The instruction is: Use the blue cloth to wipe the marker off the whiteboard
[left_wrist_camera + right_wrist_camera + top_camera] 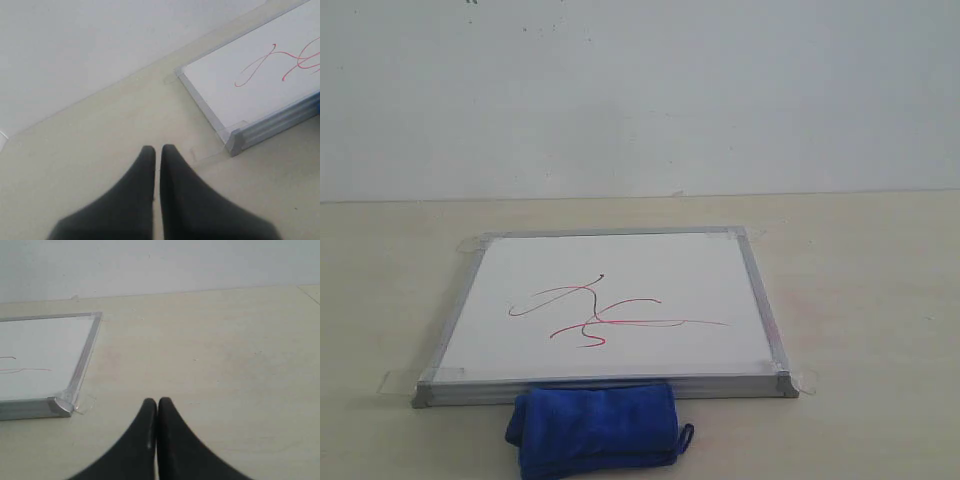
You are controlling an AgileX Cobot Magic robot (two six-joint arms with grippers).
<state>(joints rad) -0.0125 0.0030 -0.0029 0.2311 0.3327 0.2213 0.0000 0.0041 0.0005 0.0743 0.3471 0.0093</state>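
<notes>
One rectangular white whiteboard with a silver-grey metal frame [761, 300] lies flat on the pale beige table [880, 280] in the exterior view. One loose scribble of red marker with a few darker strokes [600, 318] sits near its middle. One folded blue cloth [592, 428] rests on the table against the board's near edge, roughly centred and perhaps a touch to the left. Its long axis runs along that edge. Four clear tape tabs [398, 383] show, one at each corner. Neither arm appears in this view.

From the left wrist view, the black left gripper [157, 150] hangs over bare table with its jaws clenched, only a hairline between the tips, and it grasps nothing. The board's frame [200, 102] and part of the red marker [255, 67] lie ahead and off to one side of the jaws. The cloth cannot be made out clearly here.

From the right wrist view, the black right gripper [157, 402] is likewise pressed closed and empty above the table. Another corner of the frame [82, 360] is near it, and faint ends of the marker [25, 370] lie beyond that corner. The cloth is out of this picture.

Both grippers, two in all, seem to flank the board, and the cloth lies between them. I judge neither arm clearly nearer. Whichever goes must first spread its jaws and then close across the cloth's short side.
</notes>
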